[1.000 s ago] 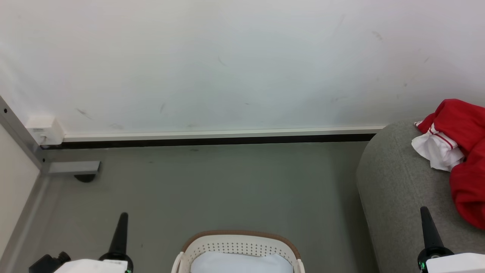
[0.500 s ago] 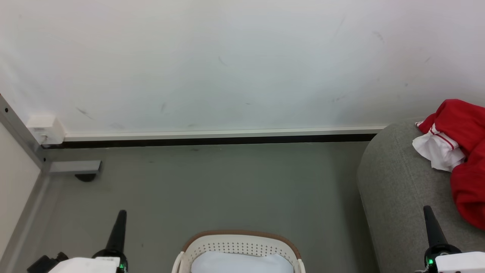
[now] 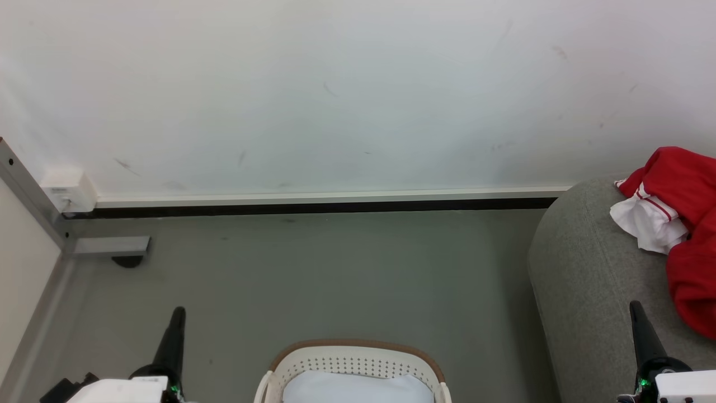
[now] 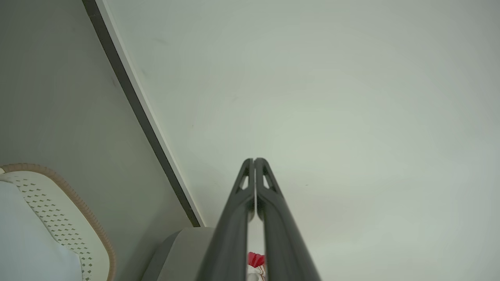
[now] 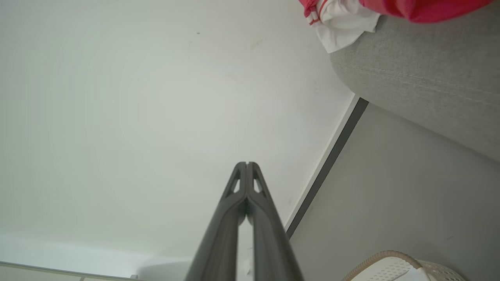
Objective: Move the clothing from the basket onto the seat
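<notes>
We see the clothing (image 3: 685, 224) heaped on the seat (image 3: 582, 268), cut off at the right edge, its length running toward us; the basket (image 3: 349, 361) is half cropped; left fingers (image 4: 234, 222) and right fingers (image 5: 224, 226) clenched empty

The basket (image 3: 349, 364) is cut off by the head view's bottom edge, and a pale sheet (image 3: 358, 389) hides its inside. The clothing (image 3: 685, 224) and the seat (image 3: 582, 268) run off the right edge, so their full extent cannot be told. In the left wrist view the left tool (image 4: 254, 160) hides all but a red scrap of clothing, too small to make out.
</notes>
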`<state>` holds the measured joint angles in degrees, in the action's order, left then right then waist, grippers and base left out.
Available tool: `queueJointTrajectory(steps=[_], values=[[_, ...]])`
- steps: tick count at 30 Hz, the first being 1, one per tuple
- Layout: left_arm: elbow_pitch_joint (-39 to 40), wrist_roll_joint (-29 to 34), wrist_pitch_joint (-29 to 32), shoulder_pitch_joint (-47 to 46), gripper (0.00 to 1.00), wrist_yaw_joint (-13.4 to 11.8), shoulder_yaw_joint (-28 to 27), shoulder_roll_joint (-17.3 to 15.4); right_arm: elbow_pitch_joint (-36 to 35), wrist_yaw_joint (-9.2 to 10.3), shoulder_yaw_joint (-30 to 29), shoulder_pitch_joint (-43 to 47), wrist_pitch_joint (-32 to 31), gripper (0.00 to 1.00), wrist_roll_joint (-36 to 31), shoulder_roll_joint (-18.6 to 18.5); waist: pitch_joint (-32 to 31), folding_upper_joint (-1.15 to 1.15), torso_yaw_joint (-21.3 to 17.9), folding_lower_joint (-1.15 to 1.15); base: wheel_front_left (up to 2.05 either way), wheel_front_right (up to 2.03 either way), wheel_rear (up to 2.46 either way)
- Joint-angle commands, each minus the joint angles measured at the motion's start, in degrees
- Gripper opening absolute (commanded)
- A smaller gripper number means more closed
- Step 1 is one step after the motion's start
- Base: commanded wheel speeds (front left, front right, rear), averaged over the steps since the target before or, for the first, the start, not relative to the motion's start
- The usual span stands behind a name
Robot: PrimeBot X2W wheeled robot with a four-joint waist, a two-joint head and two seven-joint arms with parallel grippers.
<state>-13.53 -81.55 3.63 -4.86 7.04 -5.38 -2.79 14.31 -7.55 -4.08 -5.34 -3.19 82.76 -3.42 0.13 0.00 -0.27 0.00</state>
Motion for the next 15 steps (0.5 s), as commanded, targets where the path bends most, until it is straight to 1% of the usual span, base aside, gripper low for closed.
queueJointTrajectory(steps=[1,15], values=[[0.0,-1.7,0.5,-0.9,0.0,0.3,-0.4,-0.2,-0.5,0.09,-0.4,-0.9,-0.4,0.0,1.5,0.0,0.0,0.0,0.0,0.0,0.0,0.0,0.0],[-0.3,-7.4,2.0,-1.3,0.0,0.5,-1.0,-0.2,-0.5,0.11,-1.4,-1.0,-2.0,0.0,6.7,0.1,0.0,0.0,0.2,0.0,0.0,0.0,0.0]])
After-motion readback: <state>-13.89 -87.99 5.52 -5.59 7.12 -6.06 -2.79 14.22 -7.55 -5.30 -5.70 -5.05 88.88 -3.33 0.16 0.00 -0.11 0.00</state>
